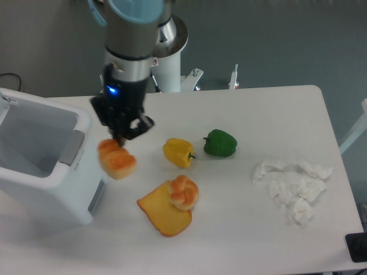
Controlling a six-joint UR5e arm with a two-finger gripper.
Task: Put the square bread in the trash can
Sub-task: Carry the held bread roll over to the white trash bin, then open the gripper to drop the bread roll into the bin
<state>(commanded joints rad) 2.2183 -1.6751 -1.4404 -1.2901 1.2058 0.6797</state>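
1. The hand [121, 139] is clamped on the square bread [116, 160], gripping it by its top so the chunk hangs below the fingers, up off the bench [241, 229].
2. The bread sits in the air just right of the trash can [43, 160], right next to its right wall and the grey panel on the rim. It's not over the opening, more beside the edge.
3. The trash can is at the left side of the bench, open top, greyish inside. Can't see anything in it from this angle.
4. Right of the bread there's a yellow pepper [178, 152], and a green pepper [220, 143] a bit further right, the two close but apart.
5. Nearer the camera, a flat yellow toast slice [157, 213] lies on the bench with a round knotted bun [183, 192] resting on its far right corner.
6. Over on the right there's a scatter of crumpled white tissue [292, 186].
7. The arm comes down from the far left, blue light glowing on the wrist above the hand.
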